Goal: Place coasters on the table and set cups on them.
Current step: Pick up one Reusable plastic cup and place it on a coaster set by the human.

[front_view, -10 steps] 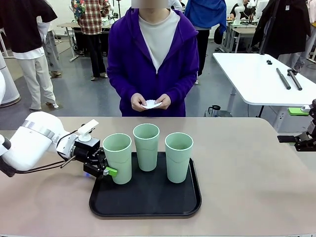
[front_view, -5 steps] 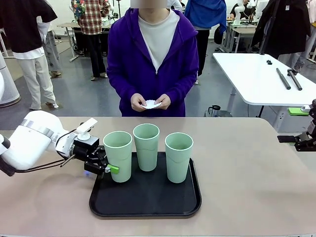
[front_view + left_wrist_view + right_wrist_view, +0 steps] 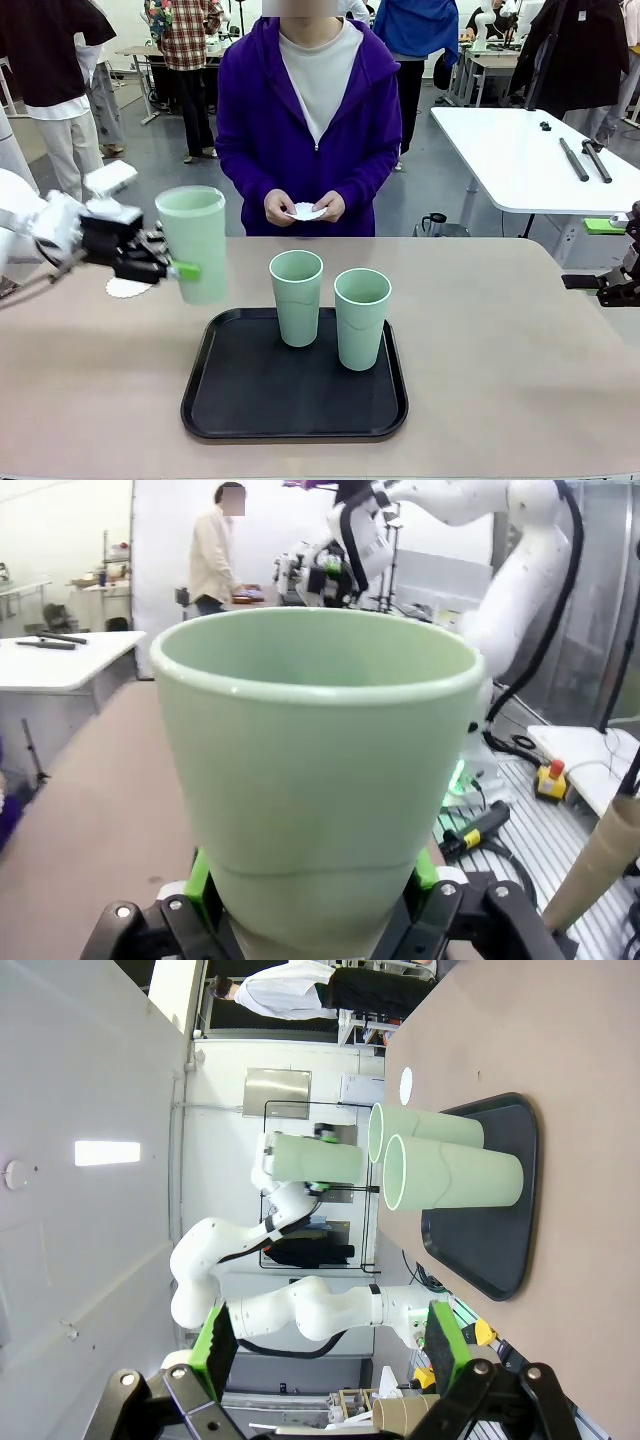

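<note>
- My left gripper is clamped on one tall pale mint-green plastic tumbler, green pads pressing either side of its lower wall. The tumbler is upright and clear of the beige-tan tabletop.
- It hangs at about ten o'clock from the black rounded-square tray. The other two mint-green tumblers stand on that tray.
- One small white lacy paper coaster lies flat on the table at about nine o'clock of the tumbler's base. I cannot tell how well I am lined up over it.
- The person at twelve o'clock holds more white paper in both hands.
- My right gripper is spread wide and holds nothing.
- Risks, as I judge them:
  - I grip low on a tall tapered tumbler, so it could tip or slide in the pads if I swing.
  - The paper is light. A dragged or off-centre base would push or crumple it.
  - Letting go too high could topple the tumbler.
</note>
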Controlling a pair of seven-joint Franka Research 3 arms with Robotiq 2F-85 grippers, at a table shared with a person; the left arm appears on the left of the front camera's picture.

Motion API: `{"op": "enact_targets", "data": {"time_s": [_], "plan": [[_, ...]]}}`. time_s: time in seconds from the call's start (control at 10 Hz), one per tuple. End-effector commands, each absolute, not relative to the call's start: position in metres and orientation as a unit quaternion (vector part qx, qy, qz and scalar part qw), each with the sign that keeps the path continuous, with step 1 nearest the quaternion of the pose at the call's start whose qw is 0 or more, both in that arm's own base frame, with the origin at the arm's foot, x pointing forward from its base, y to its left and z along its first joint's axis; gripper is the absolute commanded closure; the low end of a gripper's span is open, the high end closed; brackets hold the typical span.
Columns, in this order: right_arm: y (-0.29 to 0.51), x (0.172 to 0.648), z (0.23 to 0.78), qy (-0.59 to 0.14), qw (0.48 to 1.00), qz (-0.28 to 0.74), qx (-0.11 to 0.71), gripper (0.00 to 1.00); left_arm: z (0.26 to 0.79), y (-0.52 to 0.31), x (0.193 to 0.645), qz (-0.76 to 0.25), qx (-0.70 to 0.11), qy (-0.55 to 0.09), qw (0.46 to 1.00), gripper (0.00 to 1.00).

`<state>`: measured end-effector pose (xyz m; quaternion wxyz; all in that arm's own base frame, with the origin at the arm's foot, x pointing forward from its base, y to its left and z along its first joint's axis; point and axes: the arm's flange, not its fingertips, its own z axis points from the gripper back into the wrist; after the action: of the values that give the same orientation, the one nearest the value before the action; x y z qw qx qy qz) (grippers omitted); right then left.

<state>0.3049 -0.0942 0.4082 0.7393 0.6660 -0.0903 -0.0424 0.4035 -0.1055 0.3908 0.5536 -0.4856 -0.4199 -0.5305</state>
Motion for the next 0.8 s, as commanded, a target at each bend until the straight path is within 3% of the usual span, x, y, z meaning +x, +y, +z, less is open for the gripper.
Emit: {"op": "enact_targets", "data": {"time_s": [0.0,0.5,0.6,0.7], "plan": [[-0.095,0.306,0.408,-0.096,0.736,-0.038,0.669,0.00,0.428,-0.098,0.394,-0.511,-0.475,-0.431,0.573,0.66],[-0.095,0.306,0.408,-0.096,0.736,-0.038,0.669,0.00,0.442,-0.092,0.396,-0.516,-0.472,-0.433,0.568,0.66],[-0.095,0.306,0.408,-0.096,0.736,-0.038,0.669,0.00,0.448,-0.091,0.395,-0.515,-0.467,-0.434,0.572,0.15],[-0.095,0.306,0.408,-0.096,0.736,-0.038,0.669,0.00,0.440,-0.064,0.418,-0.493,-0.468,-0.458,0.573,0.15]]}}
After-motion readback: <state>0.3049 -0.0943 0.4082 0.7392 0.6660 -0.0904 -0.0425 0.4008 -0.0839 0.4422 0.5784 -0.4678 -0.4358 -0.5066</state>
